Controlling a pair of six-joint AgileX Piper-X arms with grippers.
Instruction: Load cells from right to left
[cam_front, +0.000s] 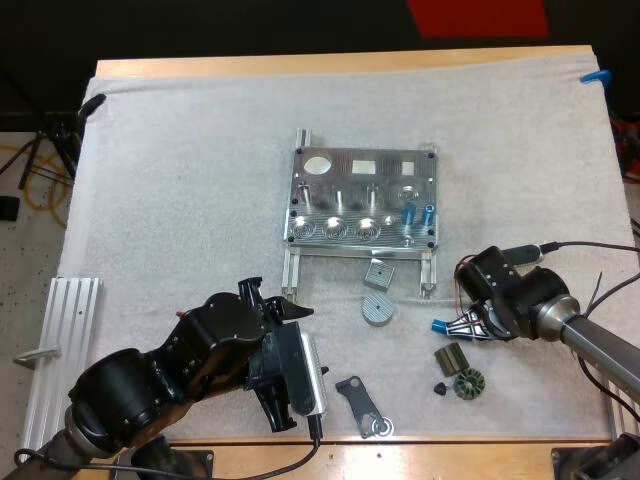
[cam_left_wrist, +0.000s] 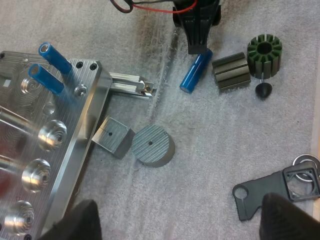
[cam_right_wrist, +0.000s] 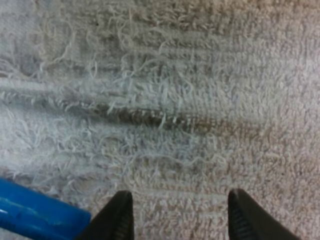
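Observation:
The metal fixture (cam_front: 330, 185) (cam_left_wrist: 75, 130) lies mid-mat, and two blue cylinders (cam_front: 418, 213) (cam_left_wrist: 50, 67) stand in slots at its right end. A third blue cylinder (cam_front: 441, 325) (cam_left_wrist: 196, 70) (cam_right_wrist: 35, 216) lies loose on the mat. My right gripper (cam_front: 468, 330) (cam_right_wrist: 180, 220) is low over the mat beside it, open, with bare mat between its fingers and the cylinder just outside one finger (cam_right_wrist: 117, 217). My left gripper (cam_front: 275, 300) (cam_left_wrist: 180, 222) hovers open in front of the fixture, holding nothing.
A grey square block (cam_front: 378, 272) (cam_left_wrist: 112, 136) and a round disc (cam_front: 377, 309) (cam_left_wrist: 152, 145) lie in front of the fixture. Near the loose cylinder are a ribbed dark block (cam_left_wrist: 230, 71), a green stator (cam_left_wrist: 264, 52), a small black cone (cam_left_wrist: 263, 90) and a black bracket (cam_front: 362, 405). An aluminium rail (cam_front: 60, 350) lies far left.

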